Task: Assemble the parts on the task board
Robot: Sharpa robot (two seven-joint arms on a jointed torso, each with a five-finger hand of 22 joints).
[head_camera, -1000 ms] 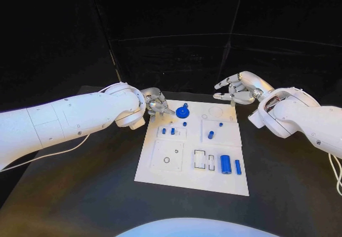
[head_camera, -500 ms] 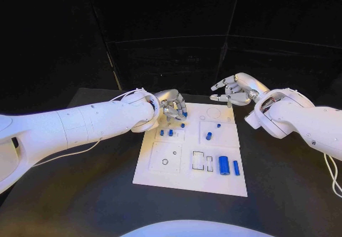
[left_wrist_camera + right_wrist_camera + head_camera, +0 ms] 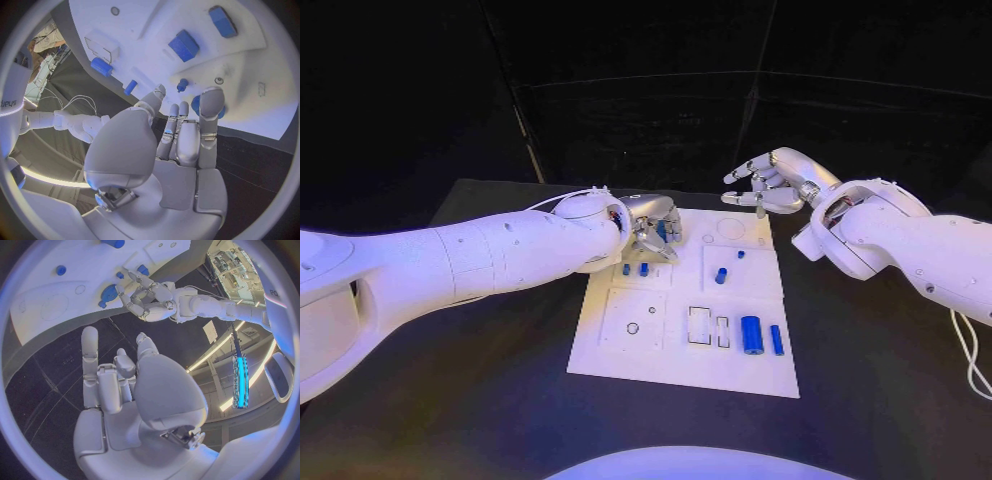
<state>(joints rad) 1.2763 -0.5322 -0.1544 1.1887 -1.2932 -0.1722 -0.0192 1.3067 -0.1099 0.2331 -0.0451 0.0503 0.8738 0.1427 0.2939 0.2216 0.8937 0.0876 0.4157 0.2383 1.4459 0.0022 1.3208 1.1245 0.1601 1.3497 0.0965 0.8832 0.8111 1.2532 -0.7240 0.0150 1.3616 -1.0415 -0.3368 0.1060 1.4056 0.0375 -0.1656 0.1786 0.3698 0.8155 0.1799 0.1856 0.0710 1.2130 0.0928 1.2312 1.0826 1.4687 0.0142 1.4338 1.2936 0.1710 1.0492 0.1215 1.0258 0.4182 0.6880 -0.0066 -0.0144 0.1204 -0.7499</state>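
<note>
Over the task board's (image 3: pixel 687 345) far left corner, my left hand (image 3: pixel 651 226) is reaching its fingers (image 3: pixel 211 102) onto a round blue part (image 3: pixel 109 292), grip unclear; my right hand (image 3: pixel 769 183) is hovering spread, holding nothing.

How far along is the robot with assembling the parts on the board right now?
Early, it seems. On the task board the large cylinder and the thin bar lie loose, and small pegs sit near the middle. The left hand hovers over the round disc part at the far edge; the right hand waits, holding nothing.
</note>
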